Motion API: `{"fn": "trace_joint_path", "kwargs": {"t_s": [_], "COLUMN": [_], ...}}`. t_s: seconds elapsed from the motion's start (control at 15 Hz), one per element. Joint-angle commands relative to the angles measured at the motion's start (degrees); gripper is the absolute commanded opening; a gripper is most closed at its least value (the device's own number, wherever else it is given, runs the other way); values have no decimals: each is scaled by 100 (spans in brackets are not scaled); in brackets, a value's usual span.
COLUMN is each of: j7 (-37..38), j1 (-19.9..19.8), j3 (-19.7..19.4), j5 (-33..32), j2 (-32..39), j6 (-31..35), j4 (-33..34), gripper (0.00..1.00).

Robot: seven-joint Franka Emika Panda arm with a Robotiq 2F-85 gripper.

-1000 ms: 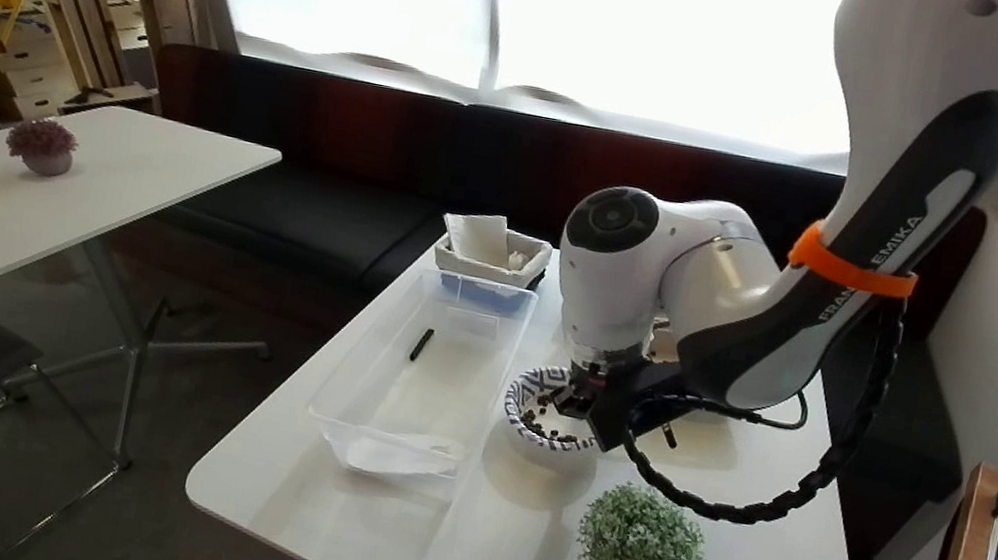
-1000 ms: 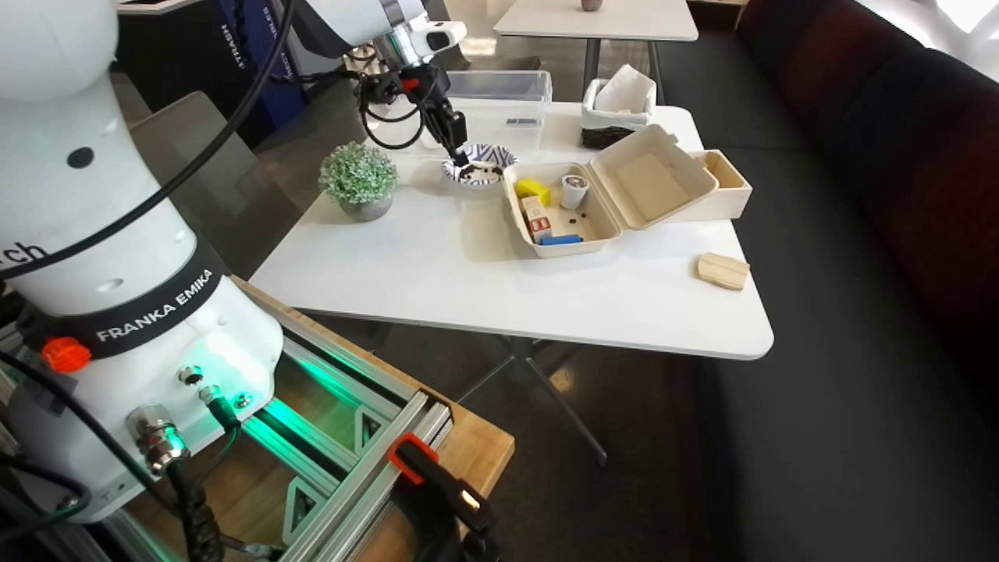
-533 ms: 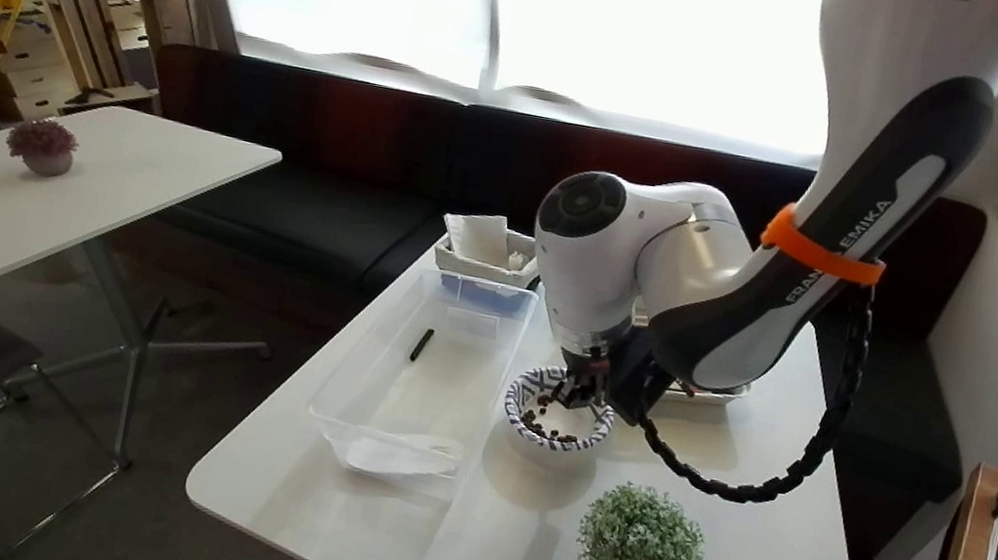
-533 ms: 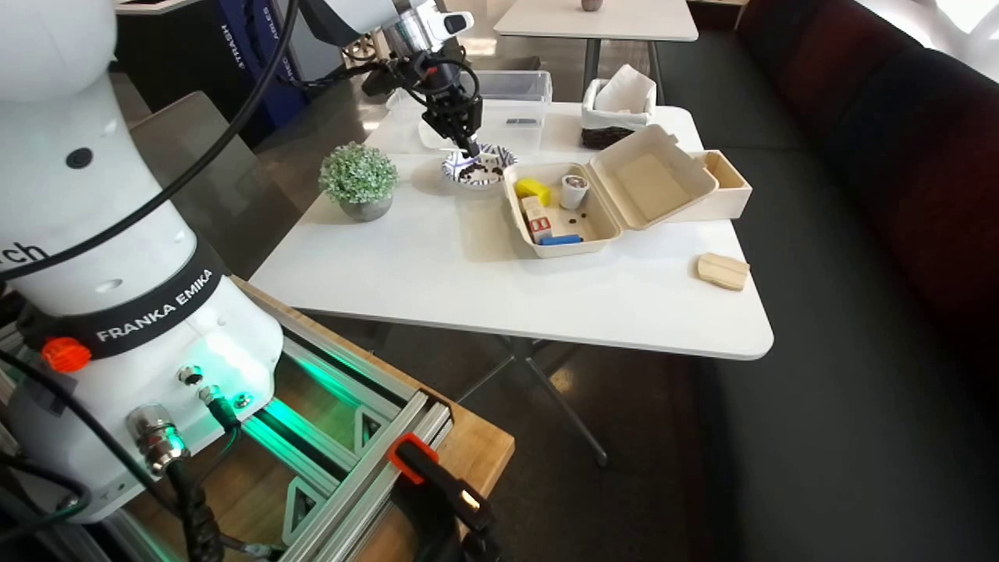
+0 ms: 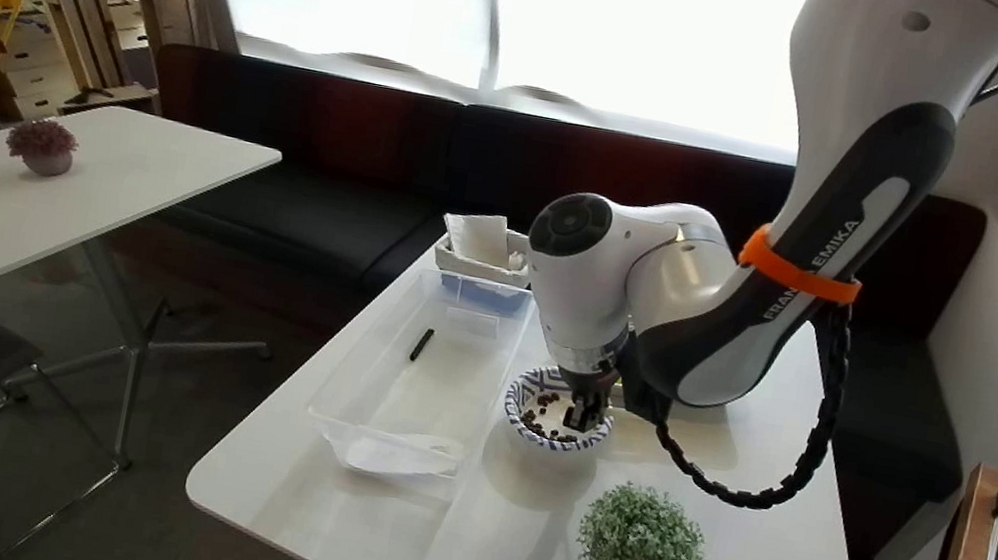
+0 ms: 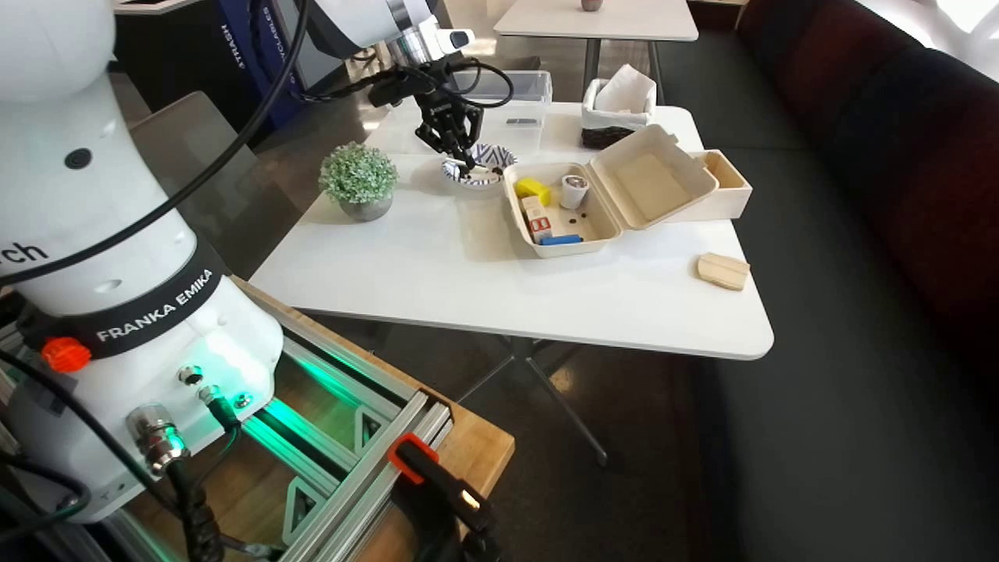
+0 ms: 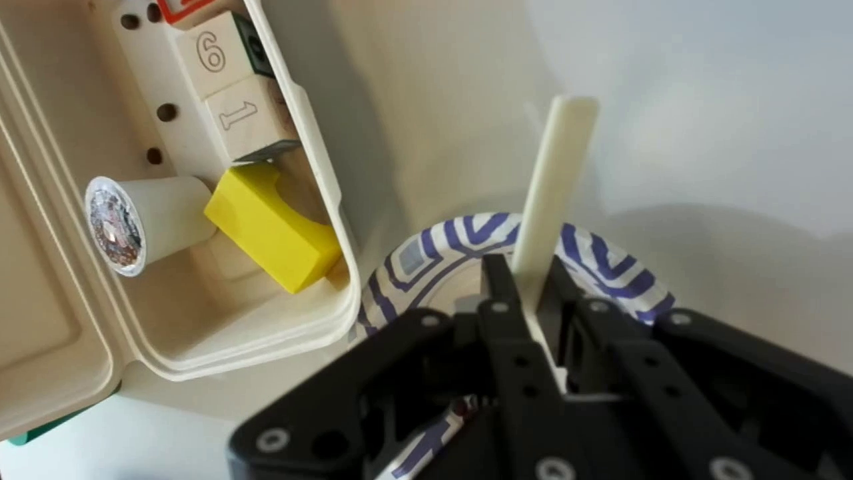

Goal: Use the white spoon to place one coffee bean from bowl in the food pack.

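In an exterior view, the bowl (image 6: 502,156) is flanked by a plant (image 6: 360,178) at left and a box (image 6: 597,220) at right, with a tub (image 6: 524,139) placed behind. Beans (image 5: 529,419) are held in the bowl, a cup (image 6: 574,193) in the box.

White arm (image 5: 816,171), orange strap (image 5: 797,271), black ribbed cable (image 5: 830,406), FRANKA EMIKA lettering (image 6: 154,310); black jaws, silver screws (image 7: 272,440).

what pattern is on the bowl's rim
The bowl's rim has angular blue-purple stripes on white, clearest in the wrist view.
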Motion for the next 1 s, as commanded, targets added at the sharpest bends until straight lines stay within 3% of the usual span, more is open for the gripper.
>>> {"fn": "trace_joint_path", "kwargs": {"t_s": [0.0, 0.13, 0.2, 0.93], "j7": [-87, -110, -114, -549], "j1": [97, 97, 97, 186], "j3": [-92, -91, -92, -48], "j5": [75, 75, 75, 70], "j2": [8, 19, 23, 328], "j6": [18, 18, 19, -32], "j4": [8, 23, 28, 410], "gripper": [14, 14, 4, 4]}}
